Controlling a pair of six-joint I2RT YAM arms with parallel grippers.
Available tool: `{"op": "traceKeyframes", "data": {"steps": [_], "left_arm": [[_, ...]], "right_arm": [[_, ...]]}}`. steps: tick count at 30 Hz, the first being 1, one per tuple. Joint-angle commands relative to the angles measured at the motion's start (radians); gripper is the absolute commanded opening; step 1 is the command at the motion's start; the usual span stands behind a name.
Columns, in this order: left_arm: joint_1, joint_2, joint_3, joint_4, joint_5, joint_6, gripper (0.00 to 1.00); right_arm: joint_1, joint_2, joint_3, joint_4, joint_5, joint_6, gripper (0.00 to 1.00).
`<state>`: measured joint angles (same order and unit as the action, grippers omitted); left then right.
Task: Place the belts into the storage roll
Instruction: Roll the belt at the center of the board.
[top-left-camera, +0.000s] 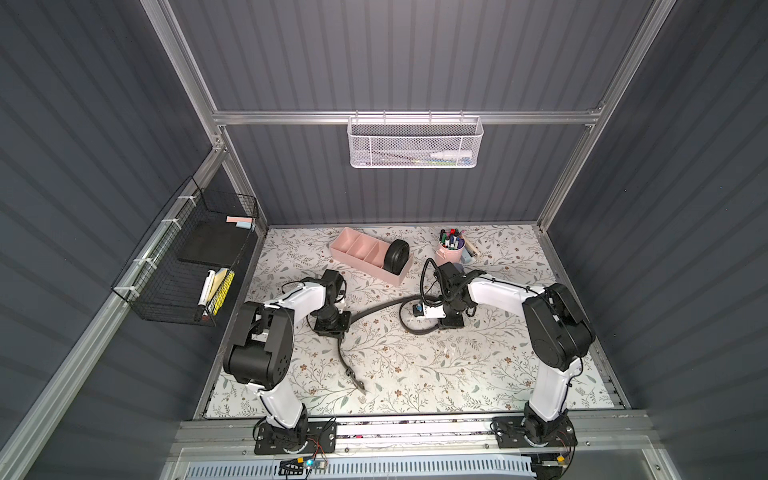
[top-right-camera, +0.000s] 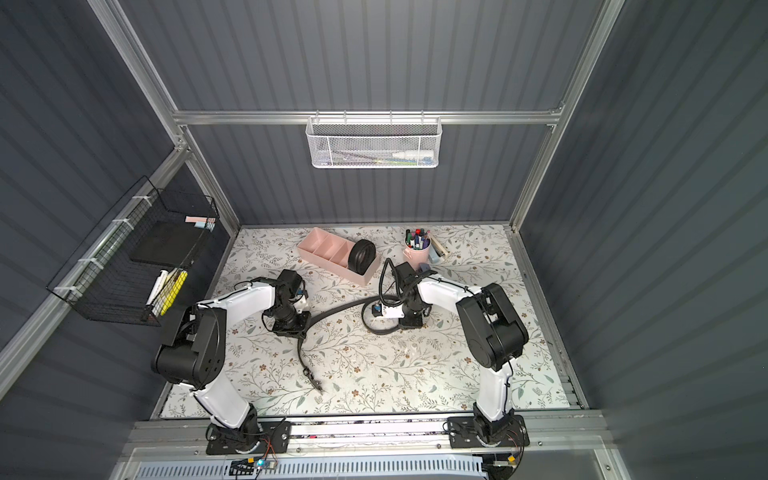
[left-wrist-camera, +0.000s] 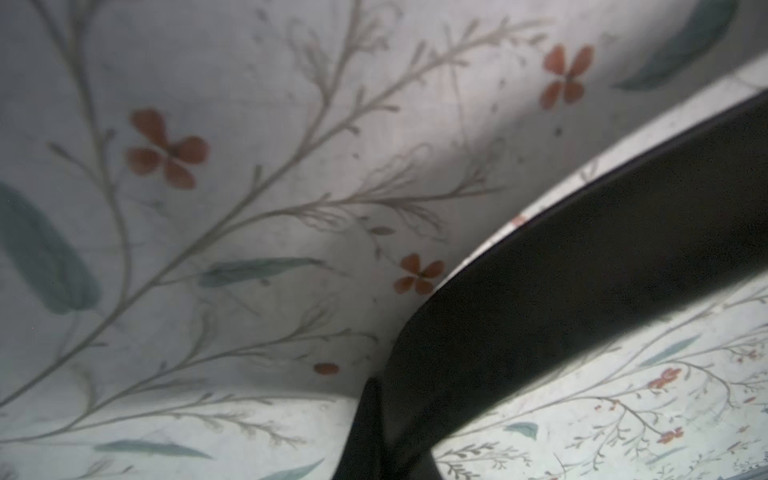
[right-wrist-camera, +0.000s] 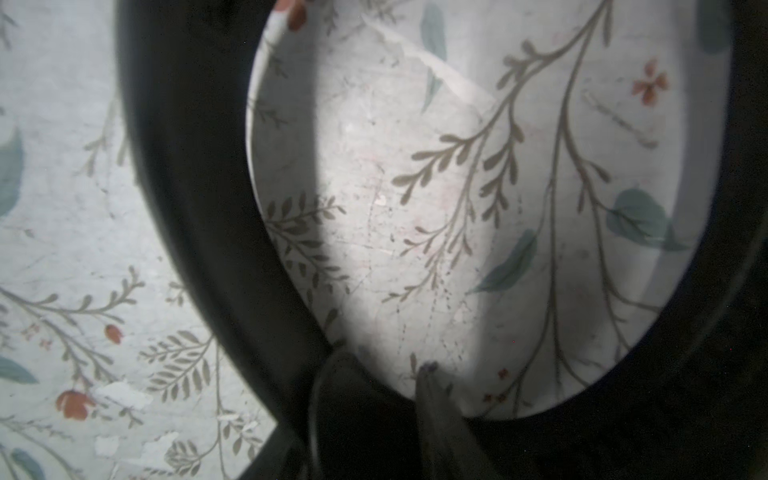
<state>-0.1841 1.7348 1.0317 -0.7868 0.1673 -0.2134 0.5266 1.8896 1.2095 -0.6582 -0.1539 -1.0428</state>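
Both arms reach forward, wrists pointing down; left claw pinched closed, right claw slightly parted.

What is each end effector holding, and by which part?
Left end effector: loose belt, at its mid-strap bend. Right end effector: at the belt's loop, grip unclear.

Arms — white links, black joints — black cables, black base plates.

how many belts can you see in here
2. A rolled belt stands in the end compartment of the pink tray. A loose belt lies unrolled across the middle of the table. None appears hidden.
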Motion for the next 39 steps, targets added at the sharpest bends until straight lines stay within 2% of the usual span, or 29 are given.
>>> {"op": "traceKeyframes", "data": {"steps": [1, 4, 6, 8, 13, 15, 17, 20, 21, 23, 24, 25, 27, 29, 32, 37, 39], "left_arm": [[0.010, 0.030, -0.007, -0.041, -0.031, 0.025, 0.00], [-0.020, 0.019, -0.031, 0.007, 0.062, -0.044, 0.00], [-0.060, 0.010, -0.047, 0.037, 0.088, -0.090, 0.00], [-0.109, 0.000, -0.064, 0.072, 0.108, -0.145, 0.01], [-0.173, -0.058, -0.169, 0.228, 0.177, -0.355, 0.02], [-0.181, -0.097, -0.233, 0.312, 0.195, -0.458, 0.05], [-0.186, -0.135, -0.288, 0.391, 0.228, -0.553, 0.12], [-0.217, -0.168, -0.331, 0.492, 0.247, -0.675, 0.14], [-0.231, -0.173, -0.338, 0.524, 0.258, -0.708, 0.19], [-0.272, -0.167, -0.332, 0.572, 0.279, -0.767, 0.32], [-0.295, -0.149, -0.315, 0.578, 0.295, -0.772, 0.36], [-0.329, -0.122, -0.286, 0.567, 0.309, -0.771, 0.40], [-0.388, -0.073, -0.240, 0.536, 0.306, -0.774, 0.43], [-0.444, -0.046, -0.237, 0.587, 0.298, -0.848, 0.45], [-0.511, -0.010, -0.230, 0.692, 0.285, -0.975, 0.57], [-0.594, 0.052, -0.165, 0.793, 0.229, -1.151, 0.66], [-0.618, 0.077, -0.163, 0.888, 0.193, -1.246, 0.67]], "right_arm": [[0.017, 0.029, 0.023, -0.117, -0.051, 0.134, 0.28], [0.071, 0.050, 0.095, -0.164, -0.122, 0.253, 0.25], [0.110, 0.063, 0.127, -0.164, -0.151, 0.355, 0.25], [0.141, 0.098, 0.183, -0.171, -0.231, 0.494, 0.25], [0.194, 0.200, 0.313, -0.168, -0.294, 0.801, 0.27], [0.196, 0.203, 0.309, -0.091, -0.339, 0.920, 0.36], [0.194, 0.183, 0.286, -0.018, -0.395, 0.991, 0.43], [0.162, 0.102, 0.234, 0.090, -0.393, 1.110, 0.55], [0.141, 0.068, 0.208, 0.130, -0.397, 1.160, 0.60], [0.082, -0.025, 0.133, 0.250, -0.390, 1.301, 0.79], [0.052, -0.064, 0.094, 0.293, -0.389, 1.351, 0.84], [0.022, -0.112, 0.048, 0.346, -0.387, 1.398, 0.84], [-0.026, -0.185, -0.019, 0.416, -0.375, 1.454, 0.85], [-0.065, -0.249, -0.072, 0.469, -0.369, 1.486, 0.85], [-0.094, -0.288, -0.070, 0.410, -0.362, 1.475, 0.85], [-0.135, -0.326, -0.096, 0.372, -0.361, 1.520, 0.85], [-0.158, -0.342, -0.108, 0.365, -0.409, 1.540, 0.85]]}}
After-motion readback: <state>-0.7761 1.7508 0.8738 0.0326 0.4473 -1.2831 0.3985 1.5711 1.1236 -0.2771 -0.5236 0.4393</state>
